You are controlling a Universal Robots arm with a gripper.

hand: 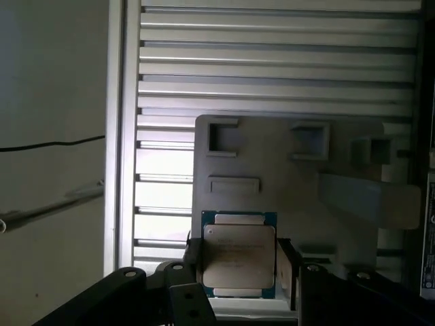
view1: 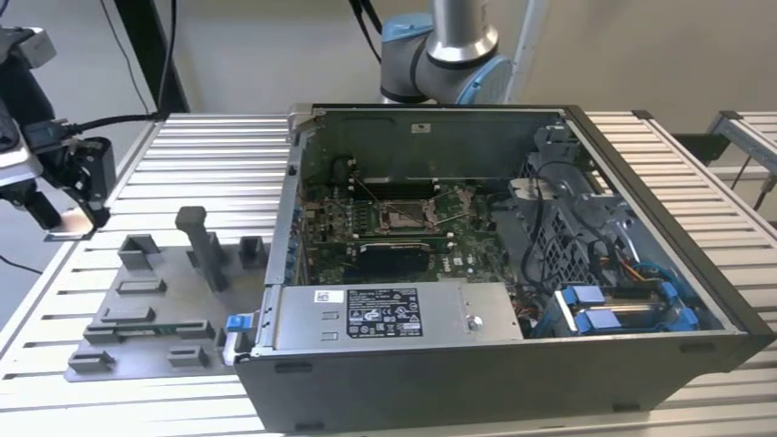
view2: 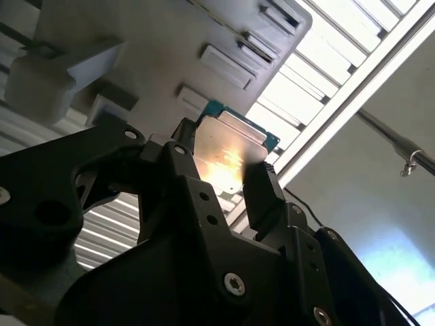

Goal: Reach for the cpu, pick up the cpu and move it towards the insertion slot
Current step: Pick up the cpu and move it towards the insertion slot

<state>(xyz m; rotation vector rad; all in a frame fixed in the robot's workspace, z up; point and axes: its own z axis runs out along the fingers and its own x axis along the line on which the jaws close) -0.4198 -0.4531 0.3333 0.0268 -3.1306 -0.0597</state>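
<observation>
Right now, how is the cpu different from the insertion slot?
The cpu is gripped in the hand, outside the computer case; the insertion slot sits inside it, on the green board. The cpu's top is pale silver; the insertion slot has a dark centre in a metal frame. Both are square.

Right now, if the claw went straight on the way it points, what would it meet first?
Probably the grey fixture plate: the claw, shut on the cpu, points at it near its edge. Depth is unclear, so the slatted table beside it is possible.
</observation>
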